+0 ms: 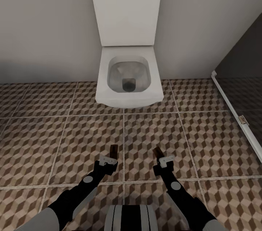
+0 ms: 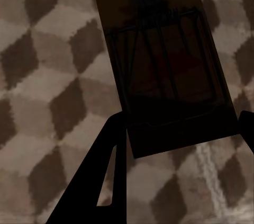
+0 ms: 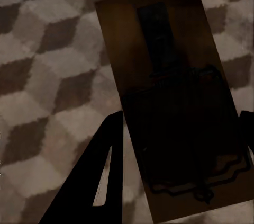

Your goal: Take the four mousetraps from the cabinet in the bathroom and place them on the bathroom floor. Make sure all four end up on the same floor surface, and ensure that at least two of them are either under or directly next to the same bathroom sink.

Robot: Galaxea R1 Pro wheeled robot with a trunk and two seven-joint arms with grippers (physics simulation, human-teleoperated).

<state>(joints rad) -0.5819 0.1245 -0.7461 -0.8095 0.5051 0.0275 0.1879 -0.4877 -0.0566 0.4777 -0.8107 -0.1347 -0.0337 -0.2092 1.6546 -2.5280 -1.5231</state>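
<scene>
My left gripper (image 1: 110, 159) is shut on a mousetrap (image 1: 114, 150), a dark wooden board sticking forward from its fingers above the bathroom floor (image 1: 83, 132). In the left wrist view that mousetrap (image 2: 164, 65) shows its black wire bar and a faint red mark, clamped at its near end in the gripper (image 2: 182, 123). My right gripper (image 1: 162, 160) is shut on a second mousetrap (image 1: 158, 152). The right wrist view shows this mousetrap (image 3: 174, 102) held slightly tilted in the gripper (image 3: 181, 118), over the cube-patterned tiles. The cabinet and the bathroom sink are out of view.
A white wall-hung toilet (image 1: 129, 78) stands straight ahead against the grey wall. The dark shower stall with its white threshold (image 1: 236, 114) runs along the right. Patterned floor tiles stretch between me and the toilet and off to the left.
</scene>
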